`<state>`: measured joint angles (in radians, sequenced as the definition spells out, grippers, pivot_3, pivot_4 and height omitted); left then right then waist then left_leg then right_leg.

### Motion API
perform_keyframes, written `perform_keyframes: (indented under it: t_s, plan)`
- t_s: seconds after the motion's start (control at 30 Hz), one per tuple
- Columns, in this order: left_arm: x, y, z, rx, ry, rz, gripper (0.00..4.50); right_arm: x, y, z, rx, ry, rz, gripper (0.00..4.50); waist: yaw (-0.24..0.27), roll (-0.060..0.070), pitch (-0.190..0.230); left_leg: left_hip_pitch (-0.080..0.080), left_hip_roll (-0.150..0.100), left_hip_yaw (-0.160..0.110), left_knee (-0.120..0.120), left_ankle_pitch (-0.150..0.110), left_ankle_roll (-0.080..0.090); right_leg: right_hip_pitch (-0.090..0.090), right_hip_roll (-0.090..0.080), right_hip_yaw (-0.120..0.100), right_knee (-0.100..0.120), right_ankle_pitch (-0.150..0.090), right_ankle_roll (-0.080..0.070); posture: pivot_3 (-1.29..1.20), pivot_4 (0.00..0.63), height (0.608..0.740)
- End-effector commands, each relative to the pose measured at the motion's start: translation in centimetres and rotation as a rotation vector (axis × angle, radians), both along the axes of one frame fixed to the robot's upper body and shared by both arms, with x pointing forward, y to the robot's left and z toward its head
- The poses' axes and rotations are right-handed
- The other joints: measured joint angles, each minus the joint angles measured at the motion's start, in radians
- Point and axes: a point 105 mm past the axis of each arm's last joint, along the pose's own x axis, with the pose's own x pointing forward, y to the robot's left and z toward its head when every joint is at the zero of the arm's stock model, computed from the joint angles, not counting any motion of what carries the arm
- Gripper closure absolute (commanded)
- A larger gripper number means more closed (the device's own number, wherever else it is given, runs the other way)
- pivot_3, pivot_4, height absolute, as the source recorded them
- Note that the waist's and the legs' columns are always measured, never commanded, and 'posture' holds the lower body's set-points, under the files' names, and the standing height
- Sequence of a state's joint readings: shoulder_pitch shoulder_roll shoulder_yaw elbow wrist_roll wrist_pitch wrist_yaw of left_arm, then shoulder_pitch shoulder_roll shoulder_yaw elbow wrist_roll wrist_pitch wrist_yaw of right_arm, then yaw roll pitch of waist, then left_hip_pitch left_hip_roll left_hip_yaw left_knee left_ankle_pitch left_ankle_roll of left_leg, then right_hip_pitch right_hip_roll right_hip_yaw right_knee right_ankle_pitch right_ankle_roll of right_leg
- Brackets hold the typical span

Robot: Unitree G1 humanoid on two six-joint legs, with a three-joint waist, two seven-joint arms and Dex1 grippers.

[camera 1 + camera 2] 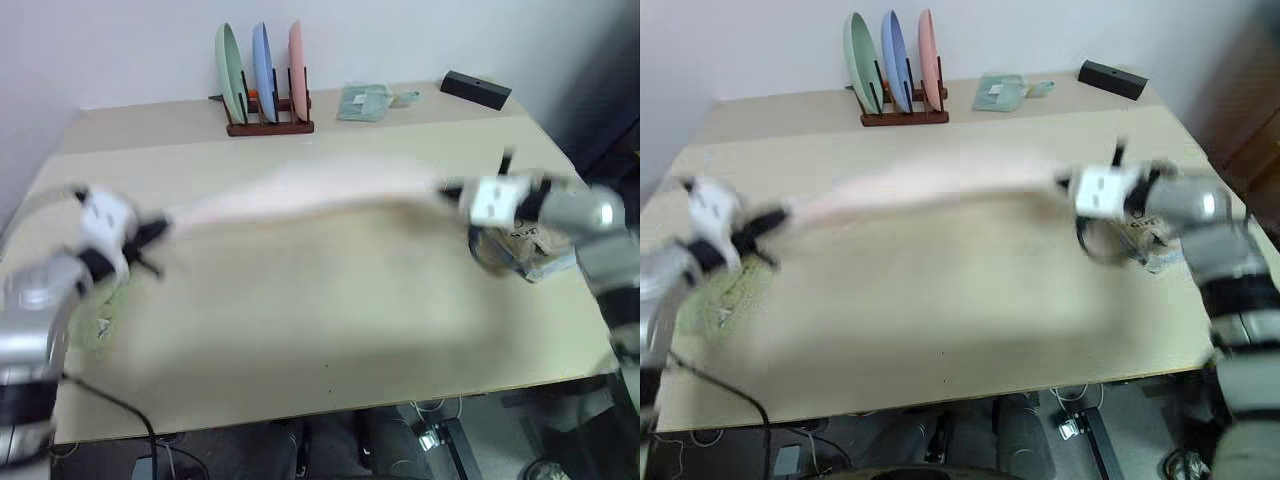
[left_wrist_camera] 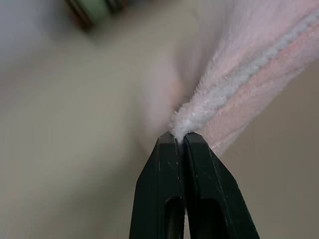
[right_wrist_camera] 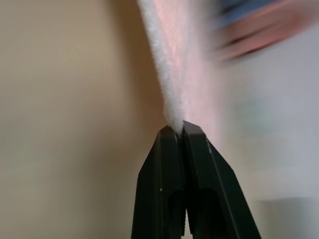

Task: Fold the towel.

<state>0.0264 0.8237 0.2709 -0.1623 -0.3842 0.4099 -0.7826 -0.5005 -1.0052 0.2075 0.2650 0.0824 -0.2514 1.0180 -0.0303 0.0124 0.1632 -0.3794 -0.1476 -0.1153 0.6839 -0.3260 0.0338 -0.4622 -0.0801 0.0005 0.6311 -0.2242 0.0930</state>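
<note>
The pale pink towel hangs stretched in the air above the table, blurred by motion, spanning from my left gripper to my right gripper. In the left wrist view the left gripper is shut on a whitish-edged corner of the towel. The right wrist view has the right gripper shut on another corner of the towel.
A wooden rack with green, blue and pink plates stands at the table's back. A small green cloth and a black box lie back right. A beige printed towel lies under my right arm, a light green towel under my left.
</note>
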Motion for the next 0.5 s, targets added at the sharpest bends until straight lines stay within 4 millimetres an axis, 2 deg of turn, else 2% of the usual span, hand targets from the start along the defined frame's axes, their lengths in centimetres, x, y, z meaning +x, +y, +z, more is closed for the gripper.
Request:
perform_keyframes:
  t_s: [0.03, 0.2, 0.27, 0.4, 0.5]
  plan:
    - [-2.4, -1.2, 2.7, 0.016, -0.007, -0.108, 4.50, -2.1, -0.2, 3.8, 0.027, 0.041, 0.004, 4.48, 0.020, 0.001, 0.001, 0.001, 0.000, 0.001, 0.002, 0.000, -0.001, 0.001, 0.000, 0.000, 0.000, 0.002, -0.001, 0.00, 0.150, 0.740]
    - [-5.4, -1.5, 1.1, -0.018, 0.152, -0.151, 4.50, -5.6, -0.9, 2.7, 0.007, 0.271, -0.021, 4.48, 0.049, 0.001, 0.000, 0.020, 0.002, 0.000, -0.003, -0.003, 0.003, 0.020, 0.001, -0.001, -0.002, 0.004, -0.003, 0.00, 0.150, 0.740]
    - [-5.1, -1.3, 1.1, -0.007, 0.142, -0.136, 4.50, -5.1, -0.7, 3.2, 0.025, 0.231, -0.030, 4.48, 0.049, 0.000, 0.001, 0.023, 0.002, 0.000, -0.003, -0.004, 0.005, 0.023, 0.001, -0.001, -0.003, 0.003, -0.002, 0.00, 0.150, 0.740]
    - [-3.2, -0.4, 1.5, 0.026, 0.065, -0.067, 4.50, -3.7, -0.7, 3.6, 0.018, 0.150, -0.044, 4.48, 0.047, 0.000, 0.001, 0.022, 0.002, 0.001, -0.002, -0.001, 0.000, 0.022, 0.000, -0.001, -0.003, 0.003, -0.002, 0.00, 0.150, 0.740]
    - [-0.7, 0.8, 2.1, 0.016, 0.001, 0.037, 4.50, -1.4, -0.5, 4.1, 0.024, 0.048, -0.058, 4.48, 0.044, 0.000, 0.001, 0.022, 0.002, 0.001, -0.003, -0.001, -0.001, 0.022, 0.001, -0.001, -0.003, 0.003, -0.002, 0.00, 0.150, 0.740]
